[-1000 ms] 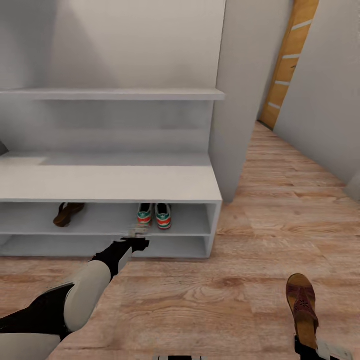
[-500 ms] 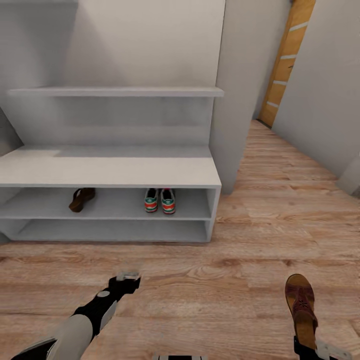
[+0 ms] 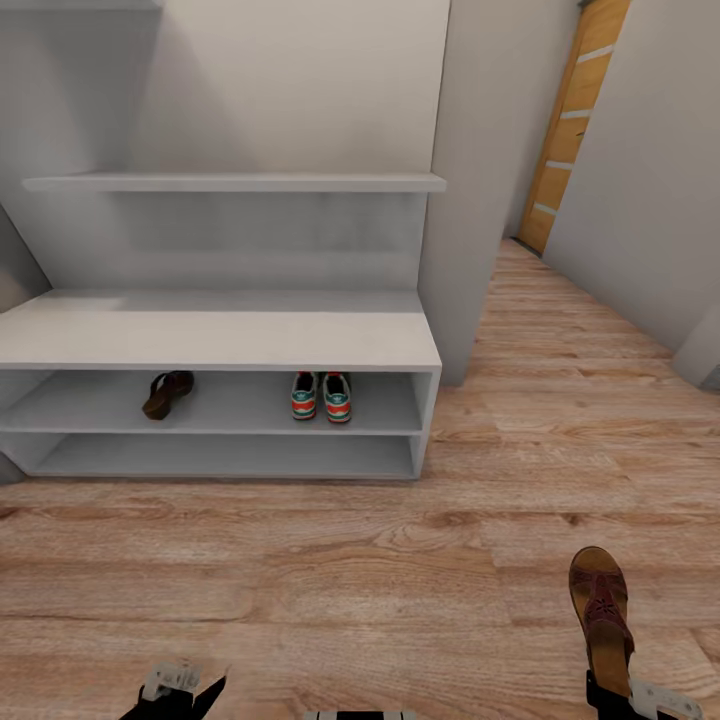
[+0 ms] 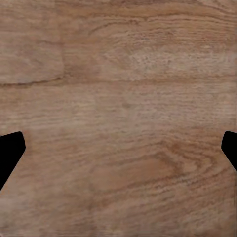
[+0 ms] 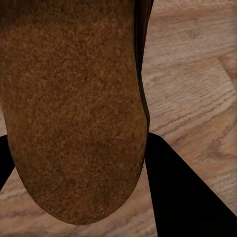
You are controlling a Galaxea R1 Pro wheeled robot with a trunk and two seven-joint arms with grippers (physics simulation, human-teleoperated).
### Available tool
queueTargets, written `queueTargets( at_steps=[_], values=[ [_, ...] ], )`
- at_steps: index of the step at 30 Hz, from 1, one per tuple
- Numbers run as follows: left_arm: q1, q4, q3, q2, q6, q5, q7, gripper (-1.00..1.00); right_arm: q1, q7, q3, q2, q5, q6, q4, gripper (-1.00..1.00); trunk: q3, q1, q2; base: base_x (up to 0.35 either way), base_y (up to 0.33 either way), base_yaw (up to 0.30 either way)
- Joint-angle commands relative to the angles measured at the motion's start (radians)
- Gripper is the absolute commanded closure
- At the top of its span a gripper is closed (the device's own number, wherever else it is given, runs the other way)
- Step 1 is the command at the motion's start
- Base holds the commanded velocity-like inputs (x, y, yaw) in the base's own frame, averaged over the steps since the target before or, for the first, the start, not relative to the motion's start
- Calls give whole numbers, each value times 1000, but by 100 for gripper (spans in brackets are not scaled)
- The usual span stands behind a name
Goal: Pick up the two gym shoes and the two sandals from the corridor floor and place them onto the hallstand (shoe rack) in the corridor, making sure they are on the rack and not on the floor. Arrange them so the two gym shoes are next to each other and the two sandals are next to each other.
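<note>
On the upper shelf level of the hallstand (image 3: 220, 340), the two gym shoes (image 3: 322, 396) are seen side by side, touching, and one sandal (image 3: 166, 393) lies well apart from them toward the slanted end. The second sandal (image 3: 603, 618) is held clamped in the right tool (image 3: 630, 697) (footbed facing the wrist camera), above the corridor floor (image 3: 400, 580) and well out from the hallstand. The left tool (image 3: 180, 685) is spread apart and empty over bare planks. The held sandal is best carried to the same shelf level, lowered flat just beside its partner, then released only once it is resting there.
</note>
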Motion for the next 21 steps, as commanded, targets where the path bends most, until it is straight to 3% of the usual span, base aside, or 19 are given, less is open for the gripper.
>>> queueTargets(
  at_steps=[1,8,13,17,21],
  values=[
    [5,2,10,-1,-9,1,-3,-100,0,-6,9,-1,-6,-1,-1,100,-1,0,0,0,0,0],
    [44,13,9,-5,-22,62,6,-100,0,-6,9,0,-7,-1,-1,100,-1,0,0,0,0,0],
    [57,15,10,-7,-31,67,6,-100,0,-7,9,2,-7,-1,-1,100,-1,0,0,-7,2,0],
    [63,19,11,-10,-60,70,9,-100,0,-10,8,34,-8,0,5,100,-1,0,0,-239,213,0],
    [64,18,12,-9,-61,77,40,-100,0,-10,8,37,-8,0,6,100,-1,0,0,-202,250,0]
  ],
)
